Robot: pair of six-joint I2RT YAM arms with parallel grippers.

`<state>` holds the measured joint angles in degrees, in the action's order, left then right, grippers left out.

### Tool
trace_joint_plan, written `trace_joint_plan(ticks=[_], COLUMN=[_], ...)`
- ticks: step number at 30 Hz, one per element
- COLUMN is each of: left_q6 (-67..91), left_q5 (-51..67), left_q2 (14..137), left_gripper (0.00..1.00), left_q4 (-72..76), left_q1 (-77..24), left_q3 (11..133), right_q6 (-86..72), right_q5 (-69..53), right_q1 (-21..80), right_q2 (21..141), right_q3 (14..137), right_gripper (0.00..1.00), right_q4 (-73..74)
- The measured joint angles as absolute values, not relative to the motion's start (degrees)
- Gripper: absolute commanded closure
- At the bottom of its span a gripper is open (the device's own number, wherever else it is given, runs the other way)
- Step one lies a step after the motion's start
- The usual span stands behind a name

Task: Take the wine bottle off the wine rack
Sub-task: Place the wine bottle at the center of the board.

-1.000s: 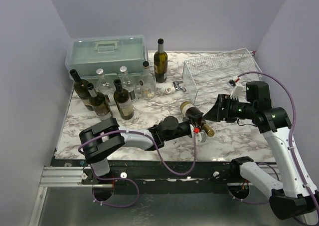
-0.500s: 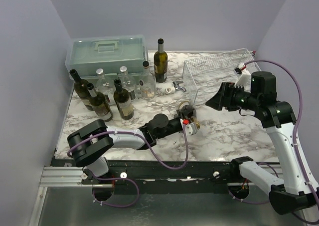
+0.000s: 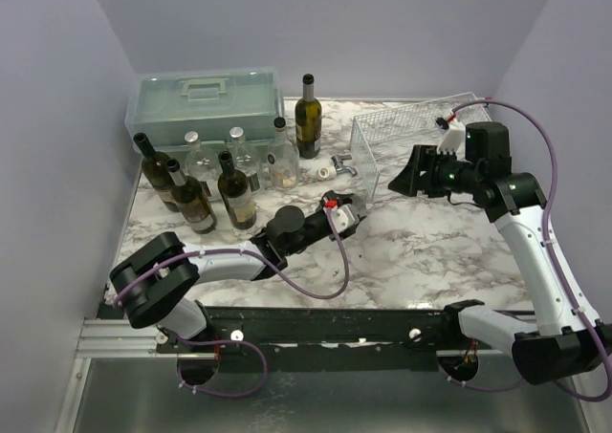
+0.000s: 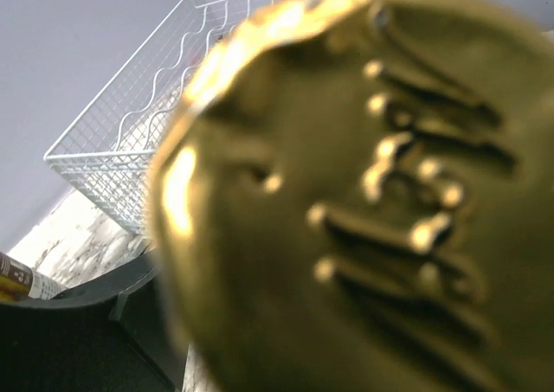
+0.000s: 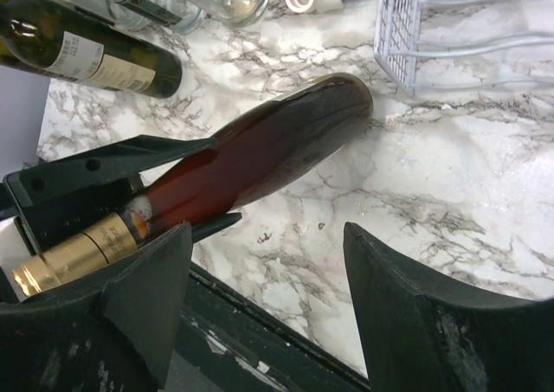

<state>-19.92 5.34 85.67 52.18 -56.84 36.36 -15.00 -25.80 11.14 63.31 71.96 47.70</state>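
Wine bottle clenched by left fingers, shifted left, base near wine rack; right fingers spread, backed away.

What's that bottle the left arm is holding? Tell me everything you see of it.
The wine bottle is dark reddish-brown glass with a gold foil neck and an embossed gold cap. It is off the wine rack, clamped just below the foil by the left arm's black jaws, base pointing toward the rack.

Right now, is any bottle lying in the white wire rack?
No; the wine rack holds nothing, and the dark wine bottle is outside it, gripped by the left end effector.
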Motion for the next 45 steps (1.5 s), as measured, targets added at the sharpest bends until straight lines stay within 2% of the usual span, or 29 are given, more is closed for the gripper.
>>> trace_joint_plan(ticks=[18,29,45], left_q6=[-14.2,-14.2,-12.1], left_q5=[7.5,7.3,-1.4], left_q2=[81.8,79.8,78.1], left_gripper=[1.00,1.00,1.00], left_q4=[50.3,46.8,39.9], left_q1=[-49.0,-44.5,-40.8], left_q3=[35.9,36.4,38.9], right_q6=[-16.6,-16.4,-16.4], right_q5=[-28.3,-30.0,-30.3], right_q1=[10.7,9.8,8.8], right_q2=[62.9,58.3,55.7], right_q3=[59.4,55.0,53.0], right_gripper=[0.27,0.27,0.28], right_q4=[32.8,28.7,26.6])
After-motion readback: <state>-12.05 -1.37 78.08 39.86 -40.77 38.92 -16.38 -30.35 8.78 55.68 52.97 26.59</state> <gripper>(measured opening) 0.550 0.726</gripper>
